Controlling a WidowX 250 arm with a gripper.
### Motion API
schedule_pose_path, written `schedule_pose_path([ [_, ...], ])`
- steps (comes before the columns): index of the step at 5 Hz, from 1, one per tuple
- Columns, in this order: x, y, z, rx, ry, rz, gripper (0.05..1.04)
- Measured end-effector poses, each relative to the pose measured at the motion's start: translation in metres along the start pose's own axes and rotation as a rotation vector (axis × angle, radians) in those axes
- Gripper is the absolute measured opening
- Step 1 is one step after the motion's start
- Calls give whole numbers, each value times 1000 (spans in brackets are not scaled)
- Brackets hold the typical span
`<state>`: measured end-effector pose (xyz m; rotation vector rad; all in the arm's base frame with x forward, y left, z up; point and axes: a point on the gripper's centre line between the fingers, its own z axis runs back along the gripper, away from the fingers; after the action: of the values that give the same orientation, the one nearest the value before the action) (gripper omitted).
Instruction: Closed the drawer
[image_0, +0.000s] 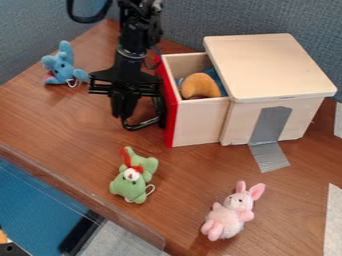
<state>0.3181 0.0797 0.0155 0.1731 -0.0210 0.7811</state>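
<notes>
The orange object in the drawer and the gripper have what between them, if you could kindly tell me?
In the camera view, the red front of the drawer stands between the gripper and the orange object.

A green plush animal lies on a wood-grain tabletop. Relative to it, a pink plush rabbit lies lower right, a blue plush animal upper left, and a rounded tan object and grey tape upper right.
</notes>
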Motion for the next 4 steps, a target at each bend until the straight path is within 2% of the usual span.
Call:
schedule_pose_path([
  [1,3,-18,2,-20,-2,-17,112],
  [2,8,-47,5,-61,-5,-46,112],
  [3,8,-73,8,-85,4,-83,109],
  [4,3,-95,10,-85,34,-129,109],
])
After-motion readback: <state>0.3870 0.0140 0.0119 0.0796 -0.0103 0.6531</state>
